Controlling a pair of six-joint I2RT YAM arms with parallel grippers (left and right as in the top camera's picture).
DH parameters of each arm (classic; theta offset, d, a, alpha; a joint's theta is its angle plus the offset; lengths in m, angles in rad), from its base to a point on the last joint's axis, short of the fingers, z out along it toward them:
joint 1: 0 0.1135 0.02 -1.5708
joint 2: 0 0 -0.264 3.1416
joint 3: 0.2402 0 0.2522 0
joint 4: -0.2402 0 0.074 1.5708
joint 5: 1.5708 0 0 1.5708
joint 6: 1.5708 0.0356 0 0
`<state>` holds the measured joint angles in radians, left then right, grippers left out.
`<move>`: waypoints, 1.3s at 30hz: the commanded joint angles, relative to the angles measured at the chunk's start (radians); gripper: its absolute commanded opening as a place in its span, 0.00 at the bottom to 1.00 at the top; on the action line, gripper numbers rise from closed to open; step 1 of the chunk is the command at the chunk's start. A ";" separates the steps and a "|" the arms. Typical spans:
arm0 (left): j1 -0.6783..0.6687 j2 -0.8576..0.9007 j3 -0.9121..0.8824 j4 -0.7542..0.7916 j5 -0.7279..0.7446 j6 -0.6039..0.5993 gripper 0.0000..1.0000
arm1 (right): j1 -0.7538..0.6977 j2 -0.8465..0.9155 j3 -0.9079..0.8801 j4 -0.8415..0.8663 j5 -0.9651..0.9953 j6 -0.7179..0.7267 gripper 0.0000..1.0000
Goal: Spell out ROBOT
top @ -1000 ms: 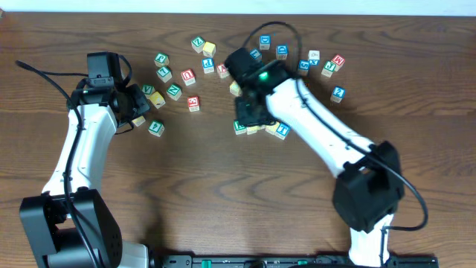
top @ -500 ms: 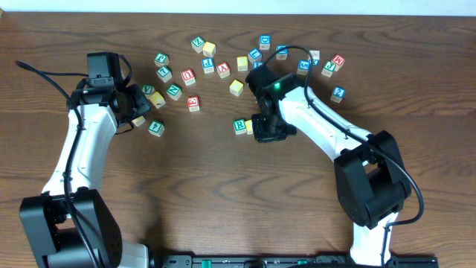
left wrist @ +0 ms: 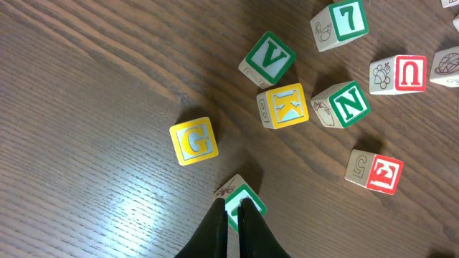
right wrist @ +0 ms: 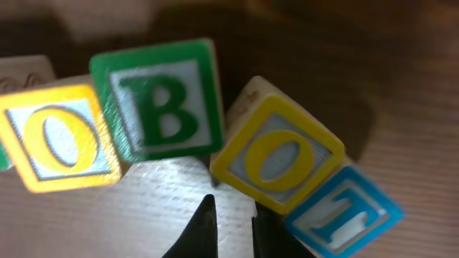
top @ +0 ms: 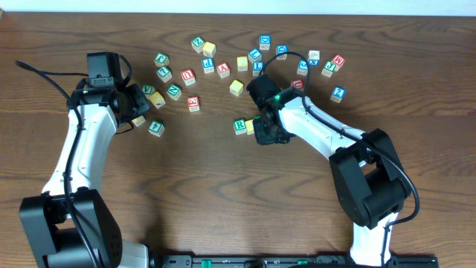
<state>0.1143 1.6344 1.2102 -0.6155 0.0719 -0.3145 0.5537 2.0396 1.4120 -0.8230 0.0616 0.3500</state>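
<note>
The right wrist view shows a row of cubes on the table: a yellow O point(right wrist: 54, 136), a green B point(right wrist: 161, 100), a second yellow O point(right wrist: 283, 154) turned askew, and a blue T point(right wrist: 344, 211) beside it. My right gripper point(right wrist: 233, 218) hovers just in front of them, nearly shut with nothing between its fingers; one fingertip point(right wrist: 262, 228) is at the skewed O's lower edge. Overhead, the green R point(top: 239, 126) lies left of the right gripper point(top: 269, 135), which hides most of the row. My left gripper point(left wrist: 231, 209) is shut and empty above a green-bordered cube point(left wrist: 247, 199).
Loose cubes lie round the left gripper: yellow G point(left wrist: 193, 140), green V point(left wrist: 267, 59), yellow K point(left wrist: 285, 105), green N point(left wrist: 349, 104), red U point(left wrist: 401, 73), red E point(left wrist: 376, 170). More cubes are scattered along the table's far side, among them a yellow one point(top: 236, 88).
The right arm swung toward the front and its gripper came down over the right part of the row, now hiding the blue T overhead. The left arm has not moved.
</note>
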 commanded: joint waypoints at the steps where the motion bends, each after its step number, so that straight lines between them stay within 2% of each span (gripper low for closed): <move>1: 0.000 0.013 -0.015 0.003 -0.013 -0.004 0.08 | 0.003 0.008 -0.006 0.008 0.067 -0.018 0.12; 14: 0.000 0.014 -0.015 0.003 -0.013 0.000 0.08 | 0.003 0.008 -0.006 0.032 0.135 -0.031 0.10; 18: 0.000 0.014 -0.015 0.003 -0.013 0.000 0.08 | 0.003 -0.004 -0.006 0.037 0.058 -0.034 0.03; 24: 0.000 0.014 -0.015 0.004 -0.013 0.000 0.08 | 0.003 -0.026 -0.006 -0.005 -0.063 -0.037 0.08; 39: 0.000 0.014 -0.015 0.003 -0.013 0.000 0.08 | -0.055 -0.024 -0.017 -0.085 0.145 -0.030 0.08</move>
<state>0.1143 1.6348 1.2102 -0.6128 0.0719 -0.3141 0.5236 2.0392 1.4021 -0.9089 0.1406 0.3244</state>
